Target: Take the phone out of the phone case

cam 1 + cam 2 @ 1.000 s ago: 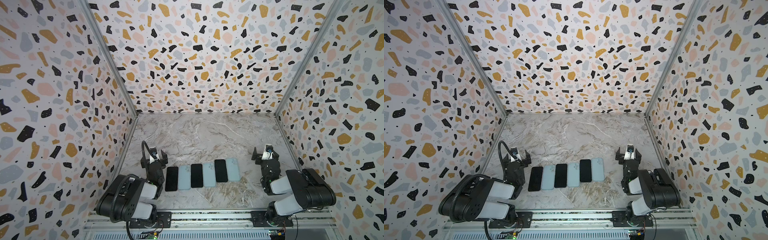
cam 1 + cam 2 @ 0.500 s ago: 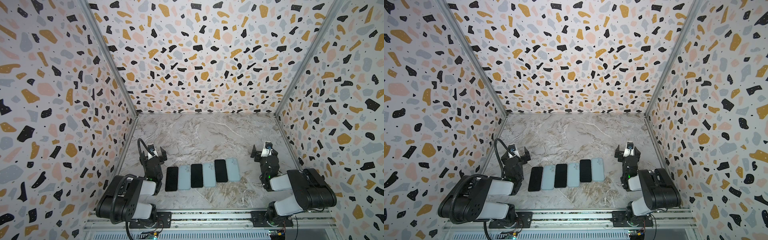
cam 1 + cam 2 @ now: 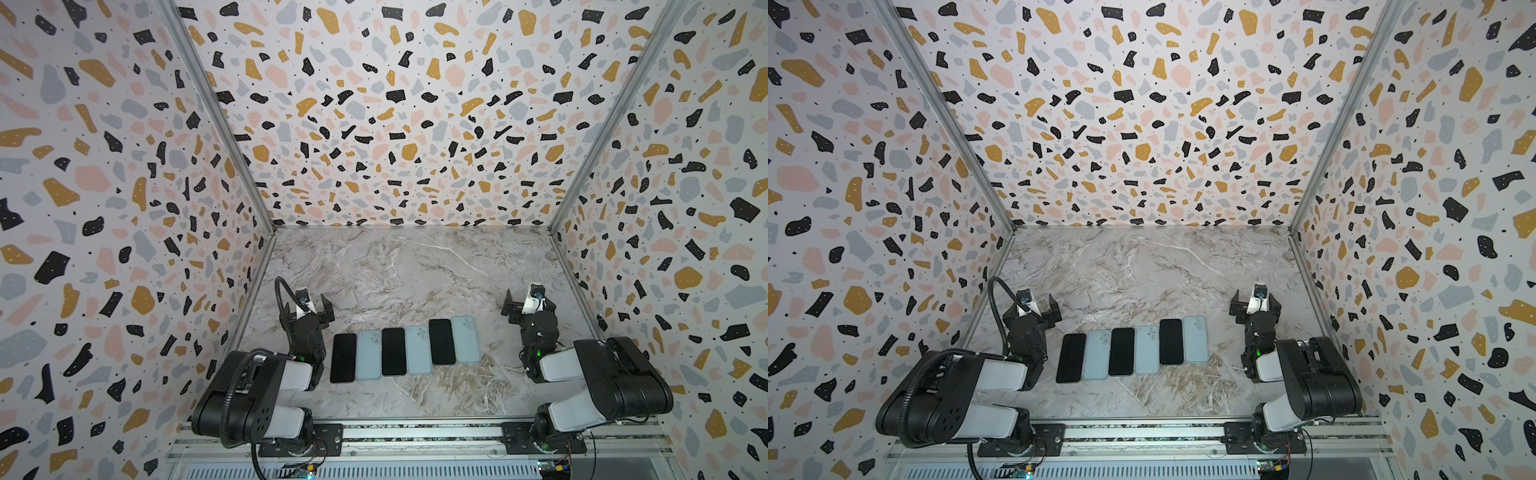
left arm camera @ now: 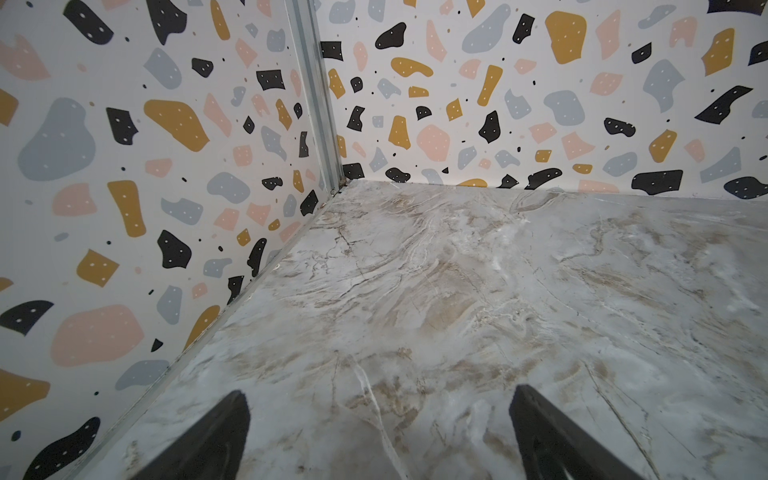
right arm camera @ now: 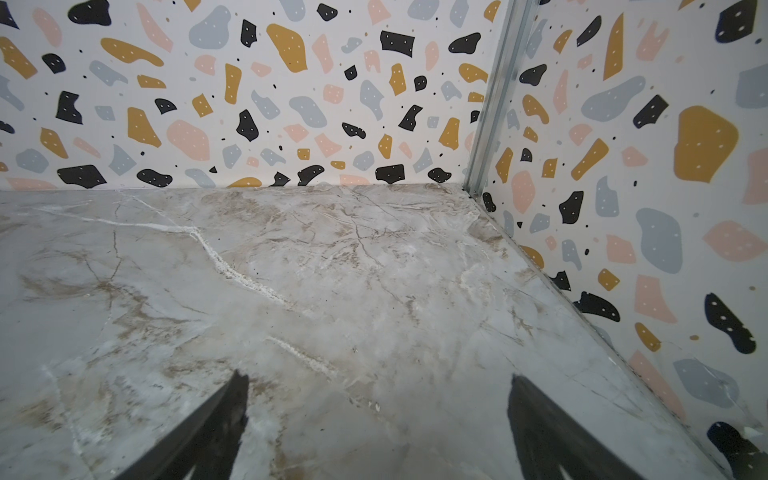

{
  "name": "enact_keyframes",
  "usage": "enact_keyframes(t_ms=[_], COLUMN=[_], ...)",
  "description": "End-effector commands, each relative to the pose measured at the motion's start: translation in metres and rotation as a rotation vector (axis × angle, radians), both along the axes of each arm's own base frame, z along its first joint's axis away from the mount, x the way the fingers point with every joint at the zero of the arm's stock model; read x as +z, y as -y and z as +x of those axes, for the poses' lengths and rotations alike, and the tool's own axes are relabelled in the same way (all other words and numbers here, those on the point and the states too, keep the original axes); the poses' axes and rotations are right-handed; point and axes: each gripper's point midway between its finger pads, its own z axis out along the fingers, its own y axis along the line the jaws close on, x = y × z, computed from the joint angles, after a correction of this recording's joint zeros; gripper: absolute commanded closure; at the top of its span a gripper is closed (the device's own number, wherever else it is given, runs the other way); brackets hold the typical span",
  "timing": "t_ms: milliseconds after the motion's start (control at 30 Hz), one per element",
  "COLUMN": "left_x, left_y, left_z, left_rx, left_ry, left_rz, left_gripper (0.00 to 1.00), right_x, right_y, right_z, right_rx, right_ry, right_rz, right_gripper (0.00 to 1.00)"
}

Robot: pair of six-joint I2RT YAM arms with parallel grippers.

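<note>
Several flat slabs lie side by side near the table's front, in both top views. Black glossy ones (image 3: 343,357) (image 3: 1070,357) alternate with light blue ones (image 3: 368,354) (image 3: 1097,354) that show a camera cut-out. Which is a phone and which a phone case I cannot tell from here. My left gripper (image 3: 307,305) (image 3: 1036,309) (image 4: 379,392) hovers open just left of the row, over bare marble. My right gripper (image 3: 528,301) (image 3: 1256,305) (image 5: 378,376) stands open to the right of the row, apart from the last light blue slab (image 3: 466,338). Neither wrist view shows the slabs.
Terrazzo-patterned walls (image 3: 124,249) (image 3: 665,249) close in the left, right and back sides. The marble tabletop (image 3: 415,270) stretches behind the row. A metal rail (image 3: 415,432) with both arm bases runs along the front edge.
Both wrists have shifted slightly toward the back of the table. The jaws stay wide apart and the slabs have not moved.
</note>
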Motion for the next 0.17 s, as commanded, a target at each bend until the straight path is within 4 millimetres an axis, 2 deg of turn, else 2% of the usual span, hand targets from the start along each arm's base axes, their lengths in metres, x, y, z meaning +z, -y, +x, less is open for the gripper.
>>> enact_keyframes(t_ms=[0, 133], left_x=[0.0153, 0.0160], left_y=[-0.0005, -0.0008], left_z=[0.0035, 0.0027], left_rx=[0.001, 0.002], left_ry=[0.060, 0.063], left_rz=[-0.013, -0.013], left_gripper=[0.01, 0.01], right_x=[0.0022, 0.0027], right_y=[0.0004, 0.0002], right_z=[0.0018, 0.0011], right_rx=[-0.008, -0.007], right_ry=[0.003, 0.005], right_rz=[0.005, 0.005], right_gripper=[0.01, 0.01])
